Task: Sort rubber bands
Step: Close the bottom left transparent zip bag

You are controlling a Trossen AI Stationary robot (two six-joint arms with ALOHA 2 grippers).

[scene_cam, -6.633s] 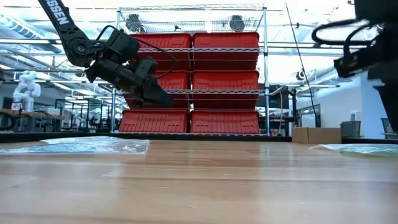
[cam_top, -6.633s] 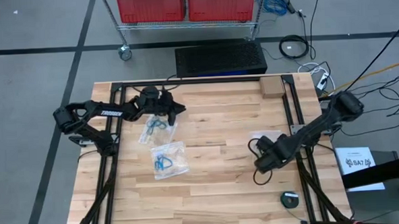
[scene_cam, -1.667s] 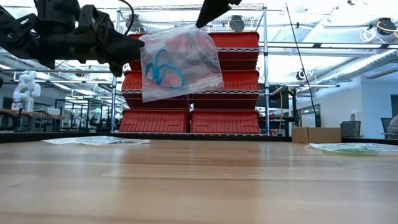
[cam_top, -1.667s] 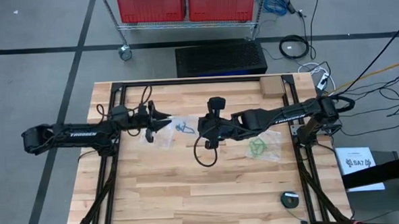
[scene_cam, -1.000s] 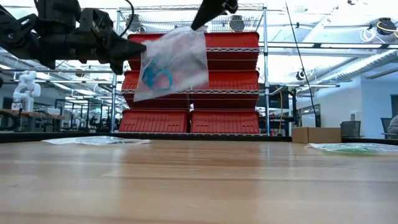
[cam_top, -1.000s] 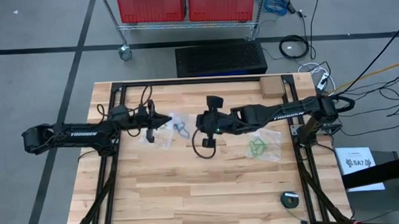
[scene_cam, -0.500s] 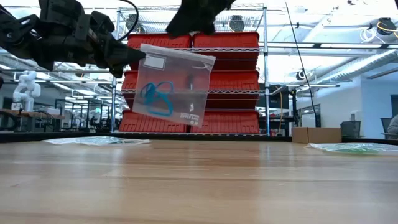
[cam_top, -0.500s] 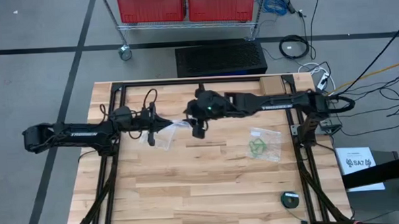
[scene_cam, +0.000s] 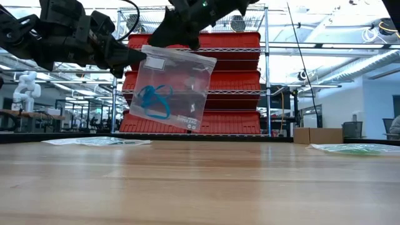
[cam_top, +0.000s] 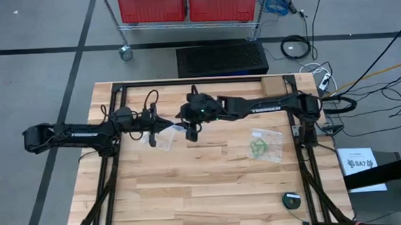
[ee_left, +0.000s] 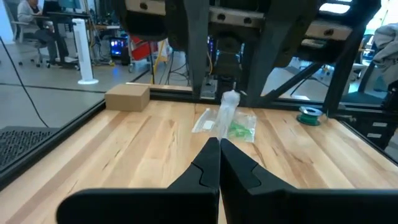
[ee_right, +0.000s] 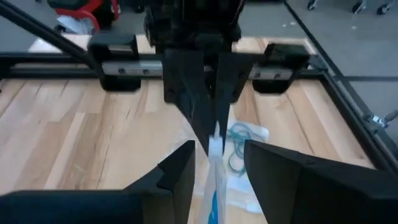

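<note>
Looking straight down from the high view, both arms meet over the far middle of the table (cam_top: 210,187). The left gripper (cam_top: 162,127) pinches one corner of a clear bag (cam_top: 166,136), and the right gripper (cam_top: 184,121) sits just beside it at the bag's top edge. A second bag with green rubber bands (cam_top: 259,148) lies flat on the wood, well apart on the right arm's side.

From the low view, the bag (scene_cam: 172,87) hangs in the air, tilted, with the blue rubber bands (scene_cam: 154,100) bunched near its lower part. The left gripper (scene_cam: 139,55) is clamped on the top corner; the right gripper (scene_cam: 187,39) comes down onto the top edge from above, and I can't tell here whether it actually grips.

In the left wrist view, the fingers (ee_left: 205,168) are pressed together on the bag's edge, which runs away toward the other arm.

In the right wrist view, the right fingers (ee_right: 180,171) are spread, with the bag's top edge (ee_right: 214,149) standing right in the gap between them, its long axis running toward the left gripper (ee_right: 202,118). So the right one looks lined up to close on that edge, I'd guess, to pull the mouth open.
</note>
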